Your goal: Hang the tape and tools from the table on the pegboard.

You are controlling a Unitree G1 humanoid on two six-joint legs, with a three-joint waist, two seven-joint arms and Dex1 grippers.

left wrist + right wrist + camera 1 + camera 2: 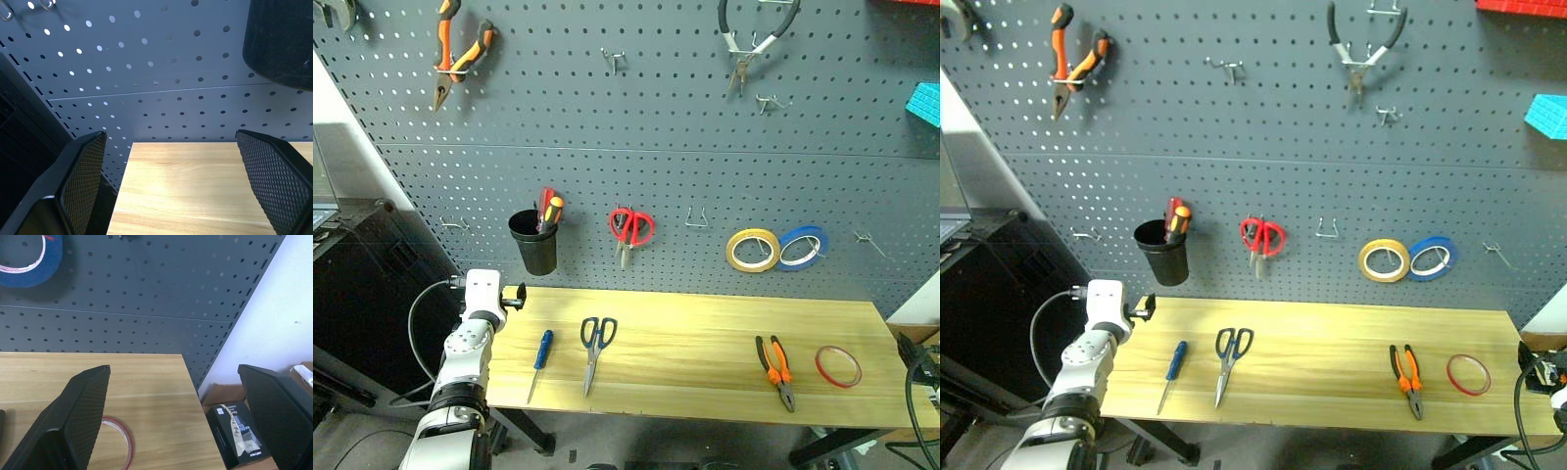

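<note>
On the table (pixel 705 338), 4 items are laid flat in a row from the robot's left to its right: the blue-handled screwdriver (pixel 540 362), the dark blue scissors (pixel 595 345), the orange-and-black pliers (pixel 776 369) and the red tape ring (pixel 838 366), none of them hung on the pegboard (pixel 666 117). The left gripper (pixel 171 191) is held wide open and empty over the table's left end near the black cup (pixel 534 243). The right gripper (pixel 176 431) is likewise spread apart with nothing between its fingers, well above table height near the table's right end.
</note>
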